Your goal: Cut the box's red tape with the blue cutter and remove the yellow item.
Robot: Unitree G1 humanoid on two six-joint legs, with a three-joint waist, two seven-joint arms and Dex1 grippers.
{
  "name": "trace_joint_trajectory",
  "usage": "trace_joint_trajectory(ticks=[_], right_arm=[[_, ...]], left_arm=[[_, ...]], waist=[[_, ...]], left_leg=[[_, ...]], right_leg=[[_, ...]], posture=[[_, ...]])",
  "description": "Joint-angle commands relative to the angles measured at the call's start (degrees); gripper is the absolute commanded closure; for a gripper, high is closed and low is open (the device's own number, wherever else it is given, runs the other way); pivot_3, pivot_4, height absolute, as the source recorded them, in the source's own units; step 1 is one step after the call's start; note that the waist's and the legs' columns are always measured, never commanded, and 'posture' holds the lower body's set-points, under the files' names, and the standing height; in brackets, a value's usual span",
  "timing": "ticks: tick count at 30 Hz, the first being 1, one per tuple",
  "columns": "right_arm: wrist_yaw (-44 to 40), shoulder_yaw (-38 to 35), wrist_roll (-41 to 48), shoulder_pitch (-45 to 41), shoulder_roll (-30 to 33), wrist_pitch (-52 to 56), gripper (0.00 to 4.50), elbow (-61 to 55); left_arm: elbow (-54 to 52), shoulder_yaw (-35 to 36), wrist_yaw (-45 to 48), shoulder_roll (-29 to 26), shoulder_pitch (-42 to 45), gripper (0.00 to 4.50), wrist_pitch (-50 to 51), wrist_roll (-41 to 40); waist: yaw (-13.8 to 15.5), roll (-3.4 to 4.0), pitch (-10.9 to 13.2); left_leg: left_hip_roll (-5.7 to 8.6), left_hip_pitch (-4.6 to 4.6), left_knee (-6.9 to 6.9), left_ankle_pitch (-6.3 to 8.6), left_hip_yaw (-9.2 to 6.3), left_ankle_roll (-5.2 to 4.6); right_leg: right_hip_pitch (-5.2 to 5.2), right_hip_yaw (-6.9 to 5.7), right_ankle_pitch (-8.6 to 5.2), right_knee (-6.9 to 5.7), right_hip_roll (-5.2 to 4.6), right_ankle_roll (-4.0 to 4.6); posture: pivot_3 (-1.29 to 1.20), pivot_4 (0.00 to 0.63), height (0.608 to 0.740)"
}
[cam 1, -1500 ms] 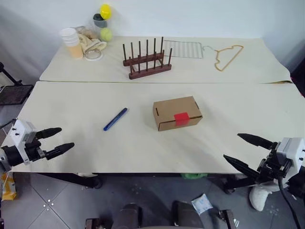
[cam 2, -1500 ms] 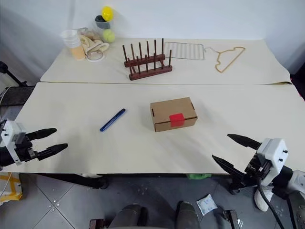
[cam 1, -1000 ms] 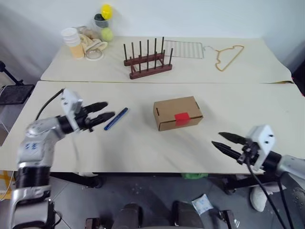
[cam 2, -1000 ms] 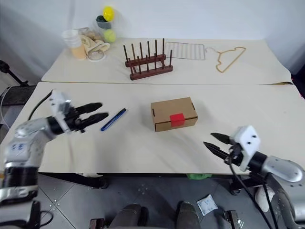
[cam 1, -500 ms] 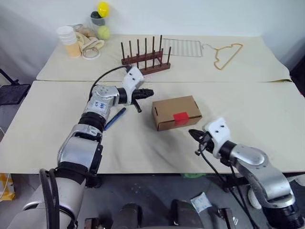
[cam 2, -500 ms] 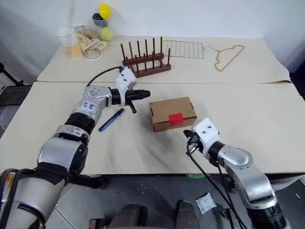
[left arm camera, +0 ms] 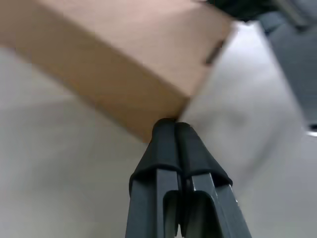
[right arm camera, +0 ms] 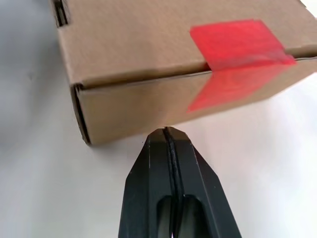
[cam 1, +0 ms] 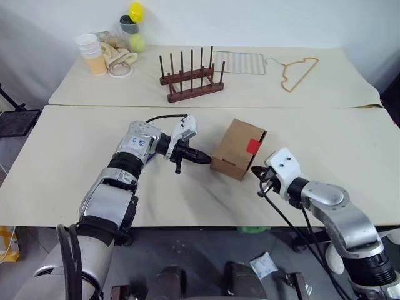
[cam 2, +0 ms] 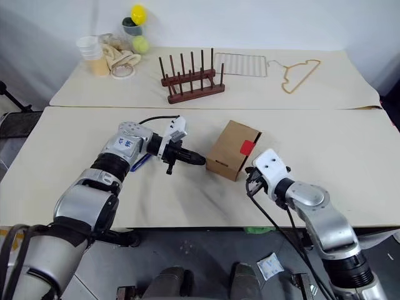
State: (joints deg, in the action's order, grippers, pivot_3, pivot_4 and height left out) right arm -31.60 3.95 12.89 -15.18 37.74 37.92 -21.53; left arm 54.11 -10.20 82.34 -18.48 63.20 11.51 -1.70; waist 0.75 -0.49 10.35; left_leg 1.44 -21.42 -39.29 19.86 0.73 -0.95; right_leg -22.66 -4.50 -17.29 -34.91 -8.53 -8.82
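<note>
Your left gripper (cam 1: 205, 159) has its two black fingers pressed flat together, nothing between them, with the tips against a lower corner of the box (cam 1: 237, 149). Your right gripper (right arm camera: 167, 133) is just as tightly pinched, also empty, its tips at the foot of the taped side, just beside the cardboard — whether it touches you cannot tell.

The box is plain matte brown cardboard, rectangular, with a slot cut near one end, and it sits turned at an angle on the near table (cam 1: 75, 181) between your two grippers. The red tape (right arm camera: 237, 54) is a glossy square patch folded over the flap seam; it looks whole, and the flap lies shut. The yellow item is out of sight.

The blue cutter (cam 2: 140, 162) — a slim stick — lies mostly hidden under your left forearm, with only a short piece showing.

On the far table you have a dark wooden peg rack (cam 1: 190, 78), a wire grid (cam 1: 240, 62), a thin tan clothes hanger (cam 1: 299, 72), a stack of pale cups (cam 1: 92, 55), a smooth yellow ball (cam 1: 135, 11) and a fuzzy yellow-green tennis ball (cam 1: 137, 42).
</note>
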Motion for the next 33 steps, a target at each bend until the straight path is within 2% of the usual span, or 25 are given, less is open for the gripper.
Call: trace_joint_trajectory(ticks=[1, 6, 10, 14, 17, 21, 25, 30, 33], right_arm=[[-4.93, -1.81, 0.04, -2.81, 2.74, -5.27, 4.50, 1.81], [-9.75, 0.14, -2.71, -4.94, 5.66, -11.33, 4.50, 8.44], [-10.46, -2.84, -2.23, -4.11, 7.74, -9.08, 4.50, 7.73], [-7.63, -5.10, -2.76, -3.38, 7.75, -4.70, 4.50, 5.84], [-4.97, -5.07, -3.53, -3.50, 5.87, -2.60, 4.50, 5.96], [-2.08, -4.82, -3.95, -4.78, 2.05, -2.82, 4.50, 8.15], [1.08, -3.34, -5.82, -9.26, -2.77, -6.34, 4.50, 14.54], [-0.46, -1.20, -7.06, -12.65, -4.24, -10.00, 4.50, 18.75], [-3.08, -0.37, -7.41, -14.17, -3.61, -12.30, 4.50, 21.56]], left_arm=[[-14.77, -1.16, 2.86, -1.17, -6.95, 4.48, 7.27, -2.91], [-33.46, -1.76, -3.41, 0.85, -18.32, 4.48, 16.80, -5.75], [-41.91, 2.79, -7.62, -1.42, -20.19, 4.48, 23.64, -9.85], [-37.41, 9.37, -11.96, -4.38, -15.61, 4.48, 25.08, -13.26], [-30.41, 11.22, -16.89, -4.34, -11.26, 4.48, 21.53, -12.41], [-20.40, 9.82, -27.14, -1.26, -7.04, 4.48, 12.94, -7.20], [-10.76, 5.47, -34.15, 5.44, -4.49, 4.48, 2.86, -1.86], [-8.25, 1.67, -29.57, 7.51, -3.99, 4.48, 1.74, -0.38], [-12.02, -1.82, -22.11, 6.82, -6.00, 4.48, 5.33, -0.69]], waist=[[-0.44, 0.00, 0.00], [-0.48, 0.00, 0.00], [-0.35, 0.00, 0.00], [-0.35, 0.00, 0.00], [-0.30, 0.00, 0.00], [0.63, 0.00, 0.00], [0.81, 0.00, 0.00], [0.37, 0.00, 0.00], [-0.33, 0.01, 0.00]], left_leg=[[-0.02, 0.01, 0.00, 0.00, -0.01, 0.00], [-0.09, 0.02, -0.01, 0.00, -0.29, 0.00], [-0.14, -0.01, -0.09, 0.00, -0.34, 0.00], [-0.13, 0.00, -0.24, 0.00, -0.54, 0.00], [-0.09, 0.02, -0.27, 0.00, -0.58, 0.01], [0.04, 0.03, -0.27, 0.01, -0.58, 0.01], [0.10, -0.02, -0.31, 0.01, -0.36, 0.01], [0.09, -0.14, -0.29, 0.01, -0.14, 0.02], [0.05, -0.12, -0.24, 0.01, -0.10, 0.02]], right_leg=[[0.00, 0.00, 0.00, -0.01, 0.00, 0.00], [0.02, 0.04, 0.00, -0.06, -0.04, 0.00], [0.02, 0.06, 0.00, -0.05, -0.07, 0.00], [0.04, 0.07, 0.00, -0.13, -0.04, 0.01], [0.08, 0.08, 0.01, -0.14, -0.04, 0.01], [0.10, 0.06, 0.01, -0.10, -0.06, 0.00], [0.10, 0.03, 0.05, -0.08, -0.08, -0.07], [0.01, -0.03, 0.05, -0.08, -0.06, -0.07], [-0.01, -0.04, 0.05, -0.09, -0.02, -0.07]], posture=[[0.00, 0.150, 0.740], [0.00, 0.150, 0.740], [0.00, 0.150, 0.740], [0.00, 0.150, 0.740], [0.00, 0.150, 0.740], [0.00, 0.150, 0.740], [0.00, 0.150, 0.740], [0.00, 0.150, 0.740], [0.00, 0.150, 0.740]])
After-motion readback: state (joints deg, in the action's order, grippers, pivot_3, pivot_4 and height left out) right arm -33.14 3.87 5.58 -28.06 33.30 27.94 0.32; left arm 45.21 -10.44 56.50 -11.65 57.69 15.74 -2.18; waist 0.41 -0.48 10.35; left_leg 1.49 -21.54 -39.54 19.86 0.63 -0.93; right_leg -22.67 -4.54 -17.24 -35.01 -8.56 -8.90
